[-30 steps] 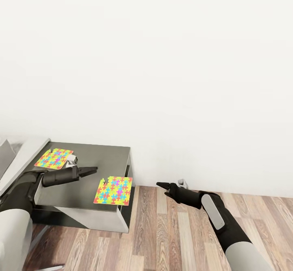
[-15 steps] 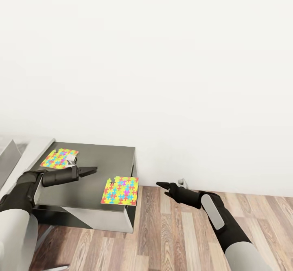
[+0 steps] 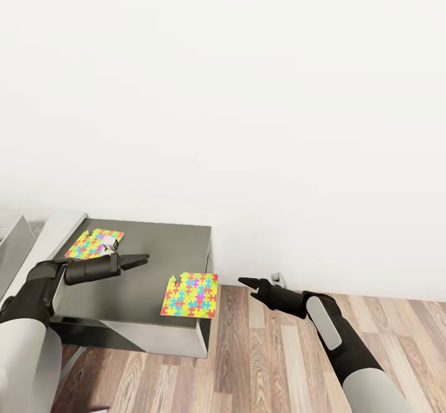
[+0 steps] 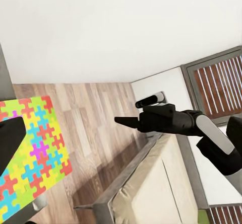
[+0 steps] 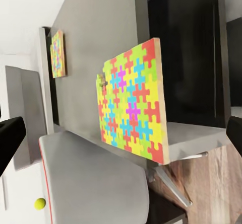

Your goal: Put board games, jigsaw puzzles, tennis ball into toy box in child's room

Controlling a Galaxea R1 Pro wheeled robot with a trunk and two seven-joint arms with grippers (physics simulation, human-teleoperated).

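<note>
Two jigsaw puzzles lie on the dark grey cabinet section of the table (image 3: pixel 148 277). One puzzle (image 3: pixel 94 243) (image 5: pixel 57 53) is at the back left. The other puzzle (image 3: pixel 190 295) (image 5: pixel 132 103) (image 4: pixel 33 143) overhangs the front right corner. My left gripper (image 3: pixel 139 259) hovers open over the cabinet top between them, holding nothing. Out past the cabinet's right side, my right gripper (image 3: pixel 246 286) (image 4: pixel 123 120) is open and empty above the floor. The tennis ball (image 5: pixel 40 203) lies farther along the table. A grey sloping wall, probably the toy box (image 3: pixel 12 243), shows at the left edge. The bed (image 4: pixel 151 183) is off to my right.
A white wall stands close behind the cabinet. Wood-plank floor (image 3: pixel 279 357) spreads to the right of it. A grey rounded seat with a red edge (image 5: pixel 85 183) sits by the table. The white desk top (image 3: pixel 59 227) joins the cabinet on its left.
The whole picture has shifted: cabinet and puzzles sit farther right in the head view, so the camera moved. Both arms keep the same pose.
</note>
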